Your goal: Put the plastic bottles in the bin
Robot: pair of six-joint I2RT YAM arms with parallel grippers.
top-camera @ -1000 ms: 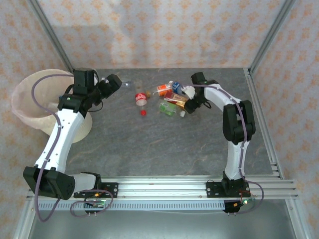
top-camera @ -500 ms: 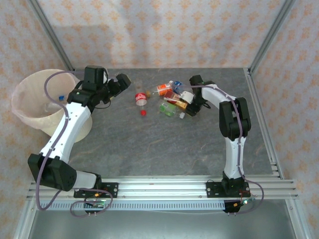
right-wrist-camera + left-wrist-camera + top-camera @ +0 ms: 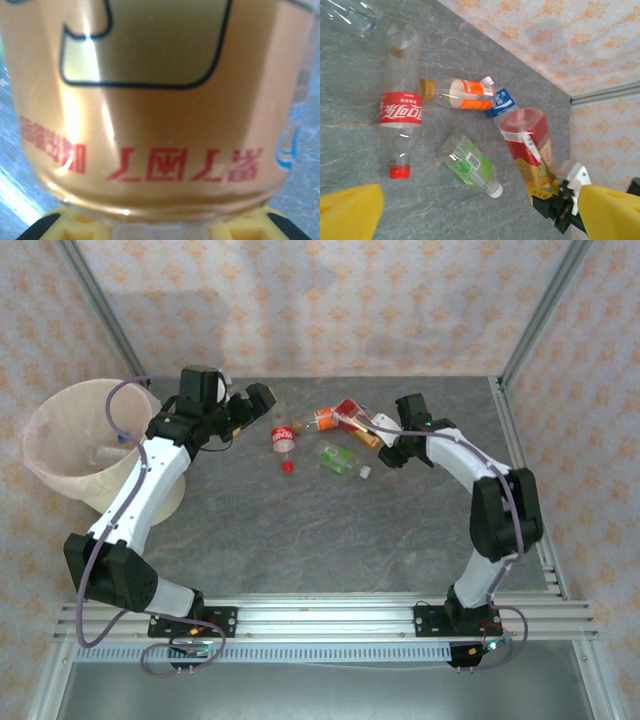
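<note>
Lifted off the pile, the red-and-orange bottle [image 3: 527, 145] is pinched at one end by the right gripper [image 3: 388, 445] — left gripper [image 3: 255, 402] spread, empty — and may slip before reaching the bin [image 3: 40, 455] at the left.

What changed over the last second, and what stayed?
The right gripper, jaws shut on the clear plastic bottle with the red-and-orange label, lifted it clear of the others. The open left gripper swung right, away from the round beige bin. The red-labelled cola bottle and green-labelled bottle stayed put.

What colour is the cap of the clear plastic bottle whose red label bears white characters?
The bottle's round cap is red; the left wrist view shows it best.
</note>
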